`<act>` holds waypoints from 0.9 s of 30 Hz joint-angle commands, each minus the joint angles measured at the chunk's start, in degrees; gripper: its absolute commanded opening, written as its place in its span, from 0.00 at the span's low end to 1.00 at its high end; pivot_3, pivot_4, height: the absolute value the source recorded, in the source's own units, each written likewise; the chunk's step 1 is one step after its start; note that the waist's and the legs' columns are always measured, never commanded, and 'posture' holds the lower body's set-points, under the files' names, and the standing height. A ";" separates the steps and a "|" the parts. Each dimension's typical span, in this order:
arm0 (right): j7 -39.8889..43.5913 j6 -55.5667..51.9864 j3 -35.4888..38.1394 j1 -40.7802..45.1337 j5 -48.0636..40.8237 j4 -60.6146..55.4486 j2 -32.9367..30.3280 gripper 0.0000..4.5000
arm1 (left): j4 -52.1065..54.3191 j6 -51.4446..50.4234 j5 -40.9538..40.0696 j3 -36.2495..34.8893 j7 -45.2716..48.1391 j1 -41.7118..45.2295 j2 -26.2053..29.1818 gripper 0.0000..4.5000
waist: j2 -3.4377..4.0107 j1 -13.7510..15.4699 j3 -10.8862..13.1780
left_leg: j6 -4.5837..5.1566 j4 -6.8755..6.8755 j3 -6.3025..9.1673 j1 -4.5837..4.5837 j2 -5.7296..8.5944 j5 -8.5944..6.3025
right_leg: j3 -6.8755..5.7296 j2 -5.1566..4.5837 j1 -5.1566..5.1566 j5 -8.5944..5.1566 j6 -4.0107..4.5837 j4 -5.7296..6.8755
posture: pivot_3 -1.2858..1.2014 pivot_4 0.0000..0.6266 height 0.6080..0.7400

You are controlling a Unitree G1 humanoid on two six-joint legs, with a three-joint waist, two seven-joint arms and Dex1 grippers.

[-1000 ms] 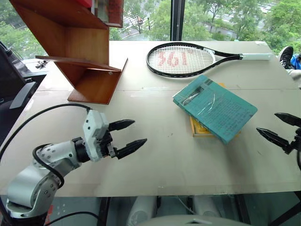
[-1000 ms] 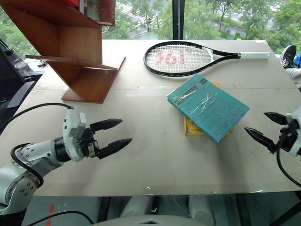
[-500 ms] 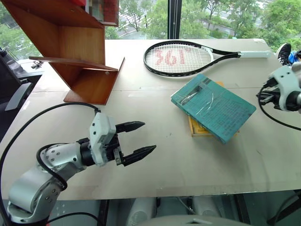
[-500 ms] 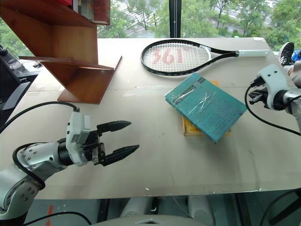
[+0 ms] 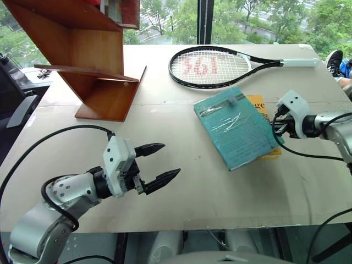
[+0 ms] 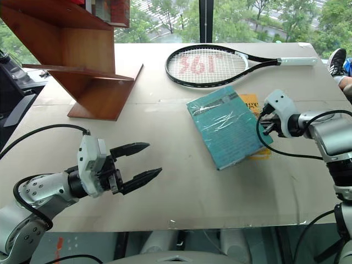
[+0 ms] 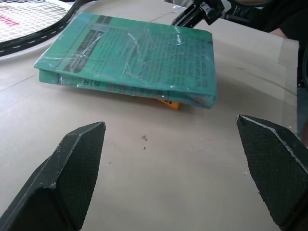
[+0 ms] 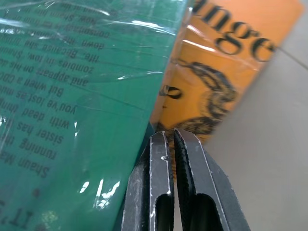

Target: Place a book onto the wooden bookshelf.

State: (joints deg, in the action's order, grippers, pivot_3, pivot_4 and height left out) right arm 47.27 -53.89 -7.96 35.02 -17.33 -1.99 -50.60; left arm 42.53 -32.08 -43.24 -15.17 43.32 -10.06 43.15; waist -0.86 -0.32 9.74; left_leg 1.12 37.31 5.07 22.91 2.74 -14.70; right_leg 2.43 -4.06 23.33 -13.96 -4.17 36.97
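teal book [image 5: 235, 127] lay on the table atop a yellow one, long axis running away from the robot, right gripper [image 5: 279, 122] pinched together at its right edge, left gripper [image 5: 157, 165] spread wide, farther off.

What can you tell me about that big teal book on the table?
The teal book lies flat on the table, wrapped in glossy, crinkled plastic, with fine dark print on its cover. It rests on a smaller yellow book, which peeks out on the side toward the right gripper. That gripper's shut fingertips sit at its edge. A tennis racket lies just beyond it.
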 commanded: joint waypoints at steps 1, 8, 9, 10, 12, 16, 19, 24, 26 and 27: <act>-0.45 5.95 8.01 -4.01 -0.92 -4.94 -1.17 0.01 | -0.17 -0.64 -0.92 -0.58 -1.79 1.61 -0.29 1.00 | 0.00 0.19 0.00 | -0.01 0.01 0.00 0.00 0.00 0.00 | -0.01 0.00 0.00 0.00 0.00 0.00 | 0.52 0.24 1.00; 13.75 29.85 35.00 -26.93 -12.19 -9.16 1.34 0.13 | -9.42 -15.55 -6.93 4.99 -9.68 14.89 -2.04 1.00 | 0.02 1.29 -0.02 | 0.02 0.06 0.06 0.00 0.02 -0.01 | -0.08 0.04 -0.05 0.02 -0.05 0.06 | 0.52 0.24 1.00; 15.25 31.30 36.14 -28.22 -13.02 -8.86 1.28 0.21 | -10.77 -17.37 -8.29 5.03 -9.93 16.50 -2.31 1.00 | 0.02 0.97 -0.02 | 0.03 0.12 0.03 -0.03 0.02 -0.01 | -0.03 0.04 -0.06 0.04 -0.09 0.13 | 0.52 0.24 1.00; 18.30 31.89 37.36 -29.88 -14.64 -8.64 0.71 0.31 | -12.74 -19.86 -9.75 5.46 -10.11 18.41 -2.59 1.00 | 0.01 0.78 -0.02 | 0.04 0.13 0.00 -0.10 0.03 -0.02 | 0.01 0.04 -0.08 0.06 -0.11 0.19 | 0.52 0.24 1.00; 22.66 32.64 39.05 -31.60 -17.10 -7.75 -0.30 0.49 | -16.74 -23.24 -10.69 6.58 -10.59 21.93 -3.34 1.00 | 0.01 0.06 -0.02 | 0.05 0.13 -0.03 -0.34 0.01 -0.02 | 0.04 0.08 -0.25 0.06 -0.11 0.24 | 0.52 0.24 1.00; 27.73 33.43 40.75 -32.92 -19.73 -7.28 -2.71 0.88 | -26.11 -31.87 -16.08 5.44 -13.63 28.78 -6.82 1.00 | 0.01 -0.74 -0.01 | 0.07 0.08 -0.05 -1.00 -0.01 -0.04 | 0.07 0.11 -0.90 0.03 -0.11 0.29 | 0.52 0.24 1.00; 31.06 33.63 42.98 -34.57 -21.50 -6.77 -4.25 1.00 | -33.53 -38.98 -19.94 4.24 -18.08 33.45 -11.02 1.00 | 0.00 -0.58 -0.01 | 0.07 0.10 -0.03 -1.04 -0.01 -0.03 | 0.05 0.14 -0.93 0.03 -0.11 0.31 | 0.52 0.24 1.00; 32.49 33.81 45.30 -37.80 -22.86 -7.11 -4.35 1.00 | -44.47 -44.16 -22.46 0.81 -24.64 39.44 -18.87 1.00 | -0.08 -0.12 0.00 | 0.04 0.14 0.07 -0.95 0.06 -0.02 | -0.01 0.06 -0.92 0.03 -0.12 0.27 | 0.52 0.24 1.00; 31.65 33.87 45.59 -38.68 -23.30 -8.09 -3.45 1.00 | -49.53 -44.41 -22.55 -0.99 -27.37 41.96 -22.70 1.00 | -0.09 0.01 0.00 | 0.02 0.15 0.06 -0.93 0.08 -0.01 | -0.01 0.03 -0.92 0.03 -0.13 0.23 | 0.52 0.24 1.00; 31.23 33.88 45.57 -39.11 -23.49 -8.60 -3.04 1.00 | -51.97 -44.18 -22.17 -1.59 -28.61 43.09 -24.71 1.00 | -0.10 0.04 0.00 | -0.03 0.15 0.07 -0.93 0.09 0.02 | -0.02 0.03 -0.92 0.04 -0.13 0.22 | 0.52 0.24 1.00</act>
State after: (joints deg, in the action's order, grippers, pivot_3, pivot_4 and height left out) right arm 78.88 -20.84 35.08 -3.76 -39.49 -8.73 -53.88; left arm -6.79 -76.11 -64.28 -14.78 16.64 31.29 20.23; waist -0.96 -0.28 9.74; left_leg 1.00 37.46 5.14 21.99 2.83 -14.63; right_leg 2.41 -4.03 22.41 -13.92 -4.29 37.19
